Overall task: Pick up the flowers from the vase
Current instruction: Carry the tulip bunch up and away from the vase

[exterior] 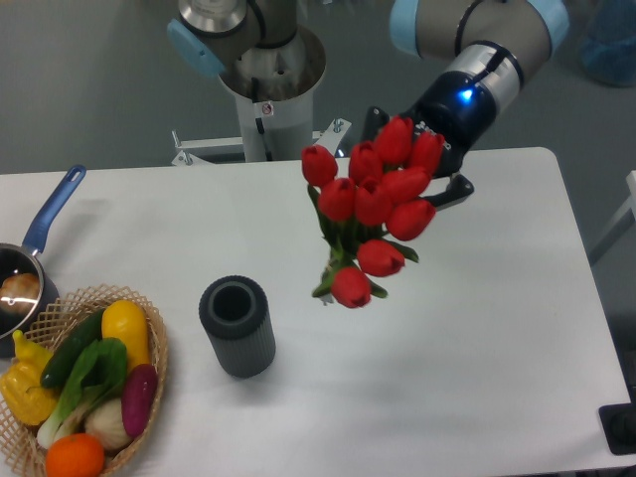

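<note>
Red tulip buds are filling the middle of my view: the flowers (pixel 373 204) are hanging in the air above the white table (pixel 477 328), held up and to the right of the vase (pixel 238 326), fully clear of it and not touching it. I am seeing roughly ten buds bunched together, with green stems and leaves showing down the left side of the bunch and one or two buds drooping lowest, over bare tabletop.

The gripper (pixel 422 169) is sitting directly behind the bunch, at its upper right. I am making out one dark finger (pixel 455 191) poking out to the right of the buds and another dark part above them, so the fingers are closed around the bunch from behind, gripping the flowers; the exact contact is hidden by the buds. A blue light is glowing on the wrist just above.

The vase is standing upright on the table, dark grey and ribbed, its round mouth open towards the camera and nothing in it.

At the lower left, a wicker basket (pixel 40 328) is holding coloured vegetables, well apart from the vase's left side. Behind the basket, at the table's left edge, a metal saucepan (pixel 15 288) with a blue handle is lying partly out of my view. The arm's base column (pixel 268 79) is standing behind the far edge of the table.
</note>
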